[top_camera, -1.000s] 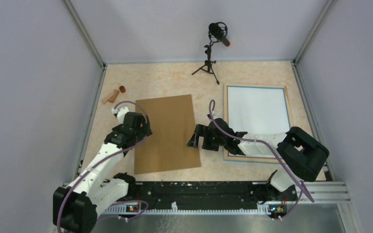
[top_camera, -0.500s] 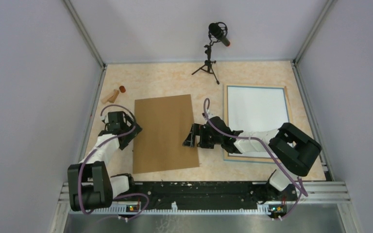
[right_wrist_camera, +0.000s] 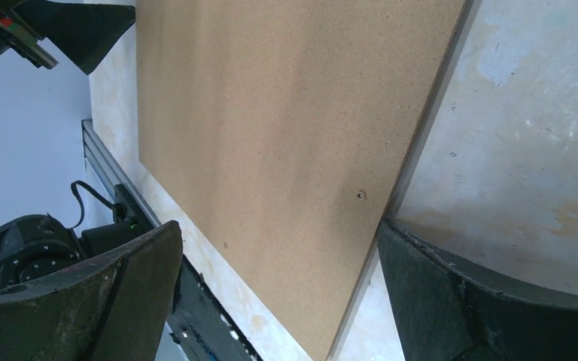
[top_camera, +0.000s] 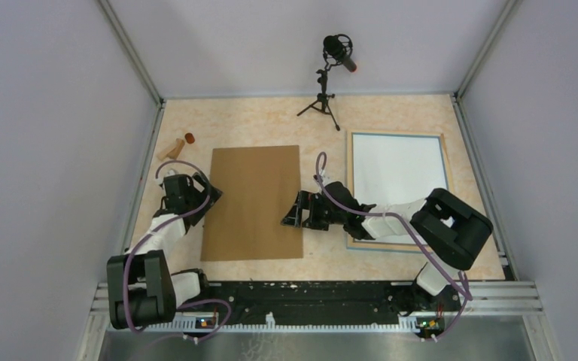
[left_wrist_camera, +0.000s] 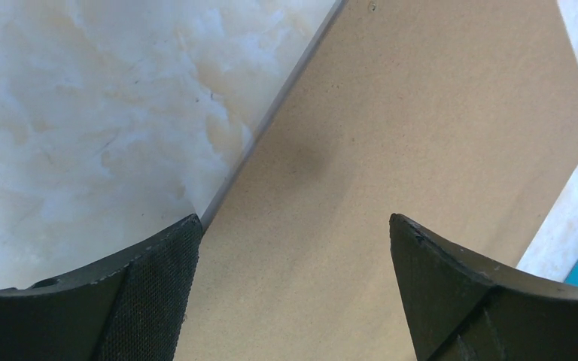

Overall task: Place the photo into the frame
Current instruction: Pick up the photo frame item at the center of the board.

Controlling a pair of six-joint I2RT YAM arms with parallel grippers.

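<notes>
Brown cardboard board [top_camera: 254, 201] lies flat at the centre of the marbled counter [top_camera: 256, 124]. The left pincer [top_camera: 207, 199] sits at its left edge, the right pincer [top_camera: 292, 213] at its right edge. In both wrist views the fingers stand wide apart with nothing between them but the board's surface, and each pincer straddles a board edge [left_wrist_camera: 293, 226] [right_wrist_camera: 278, 229].

The frame [top_camera: 396, 134] lies flat at the right of the picture, apart from the board, with the right arm crossing its lower part. A white sheet [top_camera: 399, 169] fills its inside. Whether that is the photo's back cannot be told.

A microphone on a tripod [top_camera: 335, 56] stands at top centre, and small wooden pieces [top_camera: 171, 148] lie at the upper left.
</notes>
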